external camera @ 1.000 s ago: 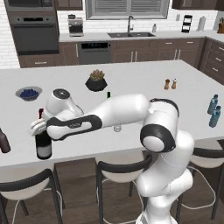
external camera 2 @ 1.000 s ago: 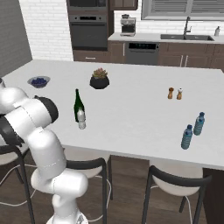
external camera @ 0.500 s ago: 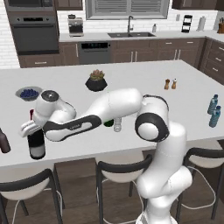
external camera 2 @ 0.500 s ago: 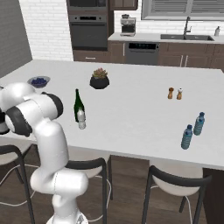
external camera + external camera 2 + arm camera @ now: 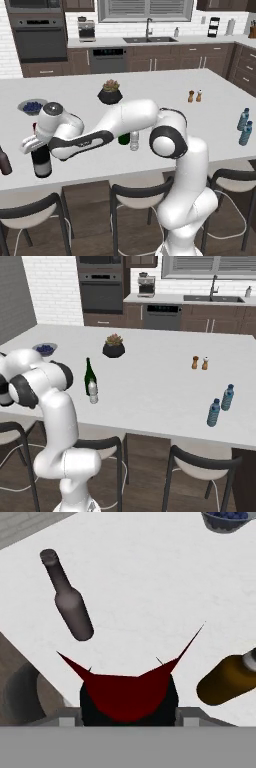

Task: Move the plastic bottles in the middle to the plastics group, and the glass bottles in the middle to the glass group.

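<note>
Jaws (image 5: 36,143) clamp the red-foiled neck of the black wine bottle (image 5: 41,162), upright beneath them at the glass group with the short brown bottle (image 5: 5,161) just beside, and are lifting it.

Home kitchen: built-in oven (image 5: 39,42), sink with faucet (image 5: 148,31), dark cabinets (image 5: 200,57), island table (image 5: 165,90), bar stools (image 5: 142,200).
</note>
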